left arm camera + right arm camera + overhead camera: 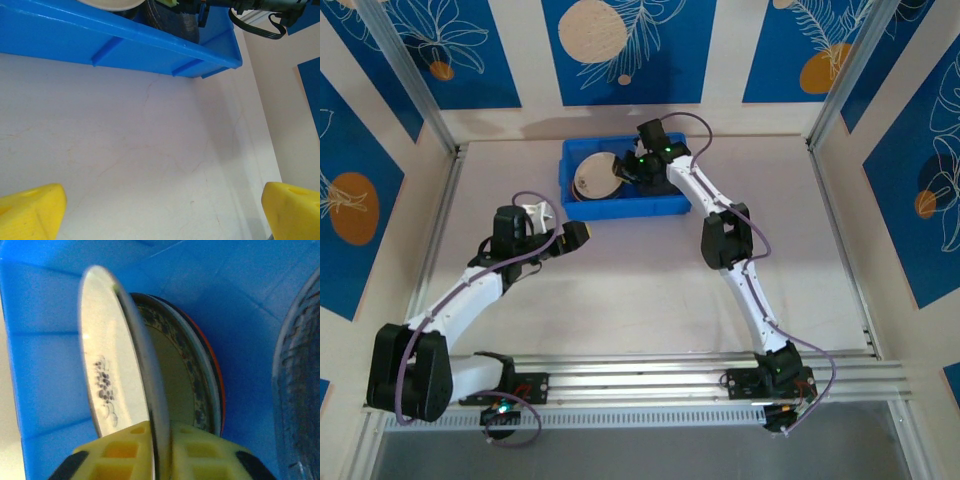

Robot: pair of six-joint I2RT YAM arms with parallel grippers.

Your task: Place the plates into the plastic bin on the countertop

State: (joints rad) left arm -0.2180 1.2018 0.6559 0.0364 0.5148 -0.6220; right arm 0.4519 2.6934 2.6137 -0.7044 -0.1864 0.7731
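Note:
The blue plastic bin [620,209] stands at the back of the countertop [640,280]. My right gripper [625,172] reaches into it and is shut on the rim of a cream plate [107,355] with a small dark grape motif, held on edge between the yellow fingers [125,455]. The right gripper [161,450] keeps that plate tilted against a teal-patterned plate [195,370] with an orange rim [216,370] behind it. A dark plate [297,385] lies to the right in the bin. My left gripper [558,222] hovers open over bare countertop just in front of the bin [100,35], nothing between its fingertips [35,210].
Beige walls with blue panels close in the countertop at the back and sides. Metal rails [650,375] run along the near edge by the arm bases. The right arm's cable [260,25] hangs over the bin's right end.

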